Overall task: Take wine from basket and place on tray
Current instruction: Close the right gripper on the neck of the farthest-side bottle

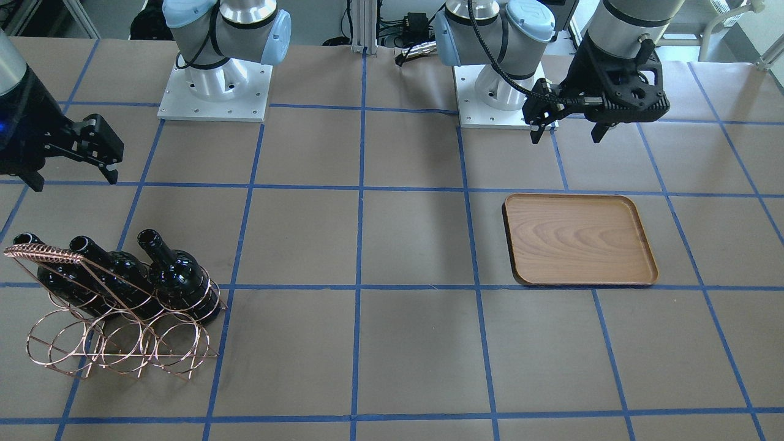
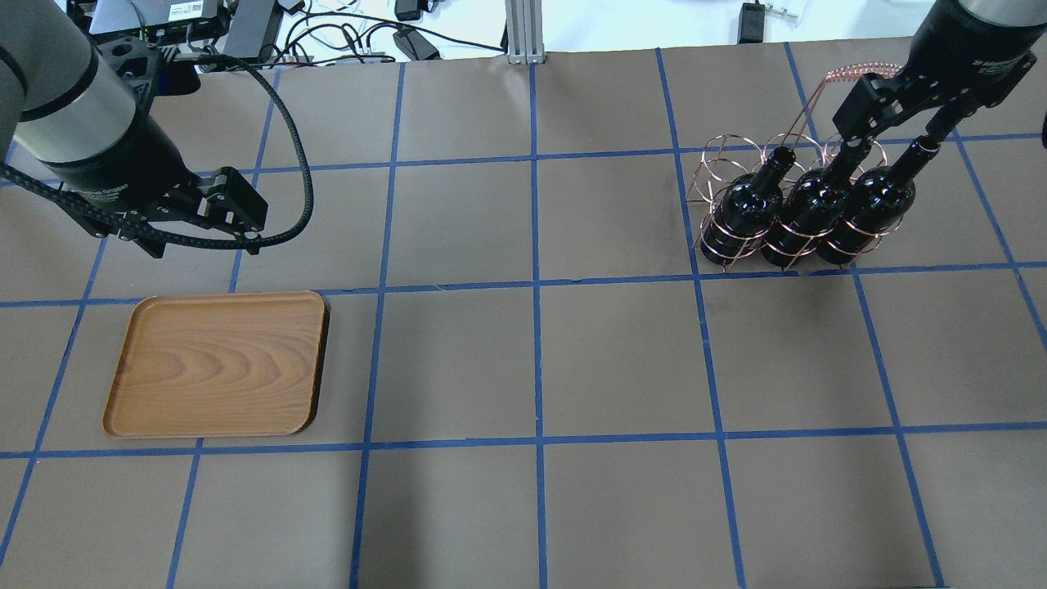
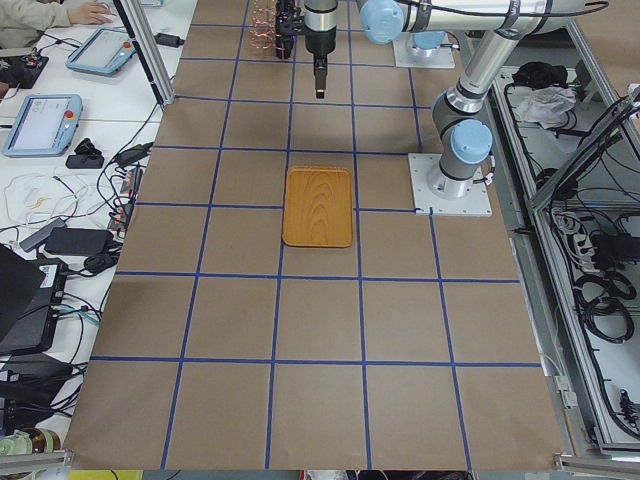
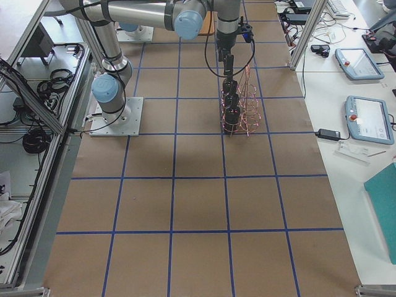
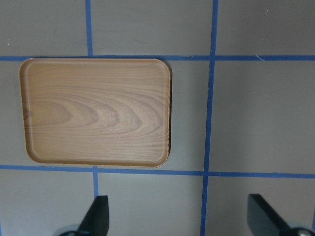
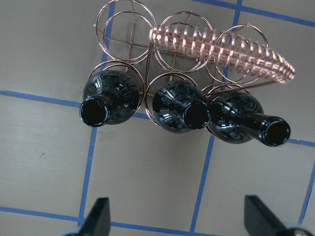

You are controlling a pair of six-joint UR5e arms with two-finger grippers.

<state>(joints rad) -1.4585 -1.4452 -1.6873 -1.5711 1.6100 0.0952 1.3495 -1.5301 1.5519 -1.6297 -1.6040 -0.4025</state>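
Three near-black wine bottles [image 1: 177, 275] [image 2: 748, 209] [image 6: 106, 103] lean side by side in the copper wire basket [image 1: 122, 346] [image 2: 720, 164] [image 6: 221, 51]. My right gripper [image 1: 92, 153] [image 2: 896, 114] [image 6: 179, 221] hangs open and empty above the bottle mouths, touching none. The brown wooden tray [image 1: 579, 239] [image 2: 217, 364] [image 5: 96, 110] lies flat with nothing on it. My left gripper [image 1: 566, 131] [image 2: 200, 229] [image 5: 179, 219] hovers open and empty high above the tray's inner end.
The brown table has a grid of blue tape lines [image 2: 536, 286]. The arm bases [image 1: 214, 92] [image 1: 505, 98] stand at the table's robot-side edge. Cables and devices [image 2: 368, 33] lie beyond the far edge. Operator desks with tablets [image 3: 45, 120] stand alongside.
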